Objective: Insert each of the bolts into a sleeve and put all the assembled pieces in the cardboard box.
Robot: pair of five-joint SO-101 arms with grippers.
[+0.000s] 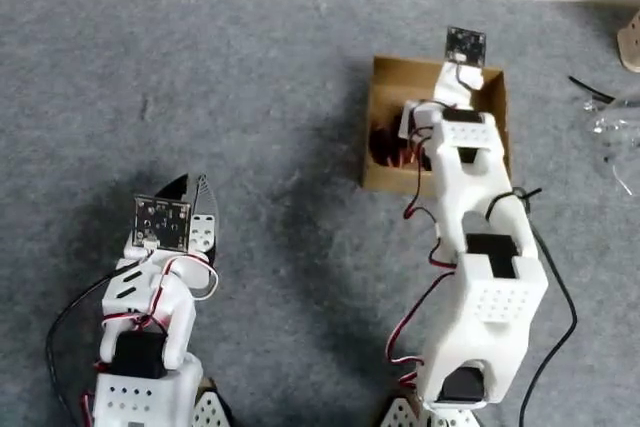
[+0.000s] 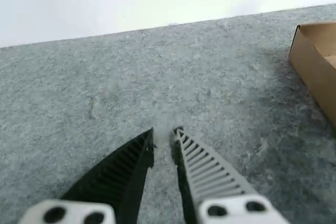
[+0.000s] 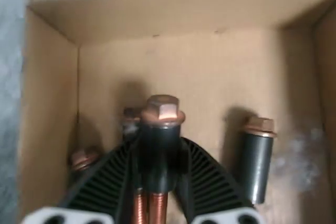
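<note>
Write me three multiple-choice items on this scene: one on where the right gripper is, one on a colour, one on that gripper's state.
1. Where is the right gripper?
A. Over bare grey mat
B. Over the cardboard box
C. Beside the other arm's base

2. What colour is the sleeve it holds?
A. Black
B. White
C. Blue

3. What state is that gripper in?
A. Open and empty
B. Shut on the sleeve with its bolt
C. Shut on nothing

Answers:
1 B, its wrist view shows the box walls around it.
2 A, the sleeve is black under a copper-coloured bolt head.
3 B, the gripper clamps the sleeve's sides.
</note>
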